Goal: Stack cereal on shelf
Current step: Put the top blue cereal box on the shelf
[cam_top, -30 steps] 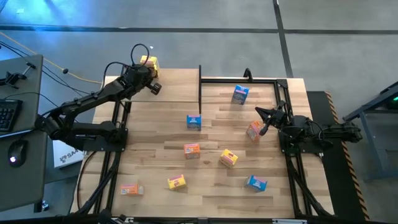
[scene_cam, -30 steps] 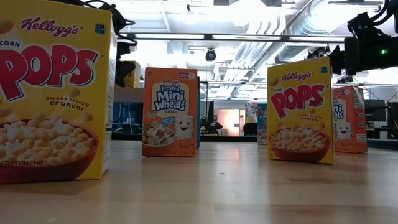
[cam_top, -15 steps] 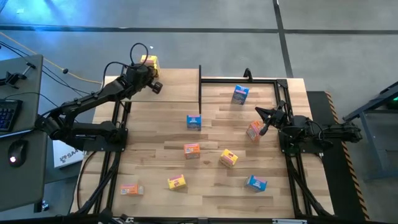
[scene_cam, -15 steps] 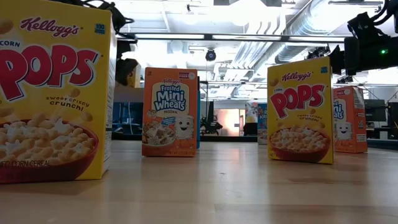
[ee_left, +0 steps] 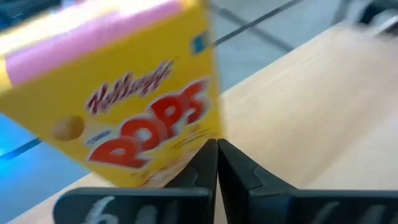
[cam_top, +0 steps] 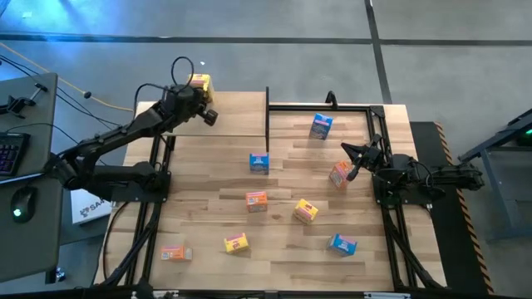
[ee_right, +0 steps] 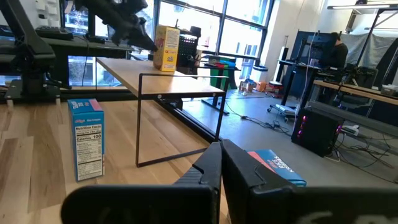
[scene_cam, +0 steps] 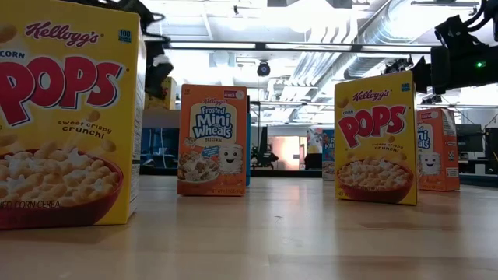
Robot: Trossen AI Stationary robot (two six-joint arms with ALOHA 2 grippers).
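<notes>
So far one yellow cereal box (cam_top: 199,82) stands on the shelf (cam_top: 224,116), at its far left corner; it is the only box up there. In the right wrist view it stands upright at the board's end.

Left to do, as seen from above, all measured from the shelf:
- blue box (cam_top: 259,163) on the table just off the shelf's near right corner
- blue box (cam_top: 321,125) to the right of the shelf, inside the black frame
- orange box (cam_top: 339,174) further right, beside the right gripper
- orange box (cam_top: 256,200) and yellow box (cam_top: 305,211), nearer the table's front edge than the shelf
- orange box (cam_top: 173,253), yellow box (cam_top: 236,243) and blue box (cam_top: 342,243), in the front row, well apart from the shelf

Judgement: early stage, one of nine placed, eight still on the table.

Left gripper (cam_top: 206,115): over the shelf, just beside the yellow cereal box. Its fingers (ee_left: 205,171) are pressed together with nothing between them; the box sits just beyond the tips, and whether they touch it I cannot tell.

Right gripper (cam_top: 352,170): waiting right of the shelf, clenched, empty, just beside the orange box there.
</notes>
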